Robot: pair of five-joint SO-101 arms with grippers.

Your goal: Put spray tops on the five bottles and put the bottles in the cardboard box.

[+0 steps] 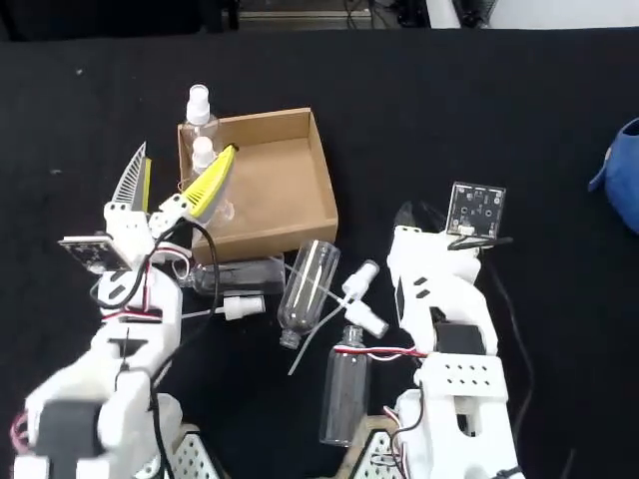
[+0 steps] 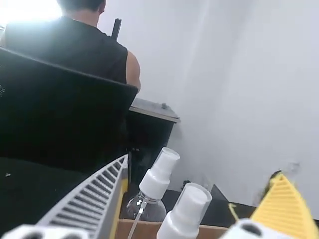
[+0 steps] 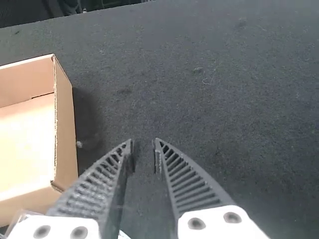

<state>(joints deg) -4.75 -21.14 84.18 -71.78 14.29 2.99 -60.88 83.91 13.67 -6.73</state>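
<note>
Two claws are at work on this tabletop (image 1: 479, 110). We see the left claw (image 1: 188, 150) spread wide, released and gripping nothing. Its yellow jaw is over the left part of the cardboard box (image 1: 321, 175), and its pale ribbed jaw is outside the box's left wall. Between these jaws, at the box's far left corner, two bottles stand upright with spray tops on: the far capped bottle (image 1: 200, 112) and the near capped bottle (image 1: 203, 152). The near one appears to stand inside the box, close by the yellow jaw. We cannot tell whether the far one is inside the wall or just behind it, nor whether either jaw touches a bottle.

The right claw (image 3: 143, 144) hangs over bare tabletop to the right of the box. Its dark jaws are drawn almost together, with a slim gap at the tips and nothing between them.

Three bottles without tops lie in front of the box, between the arms. The flat bottle (image 1: 235, 274) is just beside the front wall, the tilted bottle (image 1: 305, 284) is near the box's front right corner, and the nearest bottle (image 1: 344, 384) lies close to the arm bases. Three loose spray tops (image 1: 359, 277) lie among them.
</note>
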